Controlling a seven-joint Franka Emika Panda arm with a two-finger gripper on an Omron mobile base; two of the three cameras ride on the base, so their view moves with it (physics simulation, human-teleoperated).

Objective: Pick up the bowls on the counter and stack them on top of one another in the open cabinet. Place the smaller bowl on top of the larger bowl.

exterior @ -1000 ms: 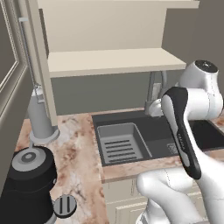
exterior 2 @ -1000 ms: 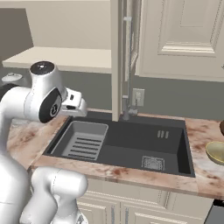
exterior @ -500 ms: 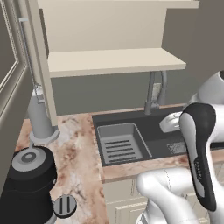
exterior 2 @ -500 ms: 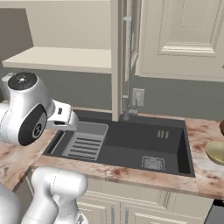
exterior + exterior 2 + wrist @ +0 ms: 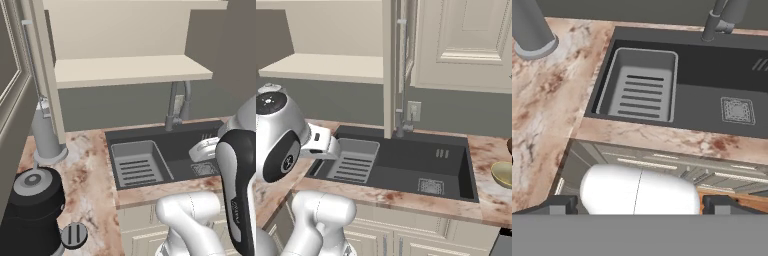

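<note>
The smaller bowl, pale olive-tan, sits on the counter at the far right edge, right of the sink. Just behind it a dark brown sliver at the frame edge looks like the larger bowl's rim. The open cabinet's bare cream shelf hangs above the sink with nothing on it. My gripper points down at the sink front and the base cabinets, far left of the bowls. Its fingertips stand wide apart, open, holding nothing.
A dark sink with a grey drain rack and a faucet lies below the shelf. A grey cylinder and a black round appliance stand on the left counter. A panelled door hangs at the right.
The arm has swung down and toward the base. Its upper links dropped from beside the shelf to low over the sink front. The bowls have stayed in place.
</note>
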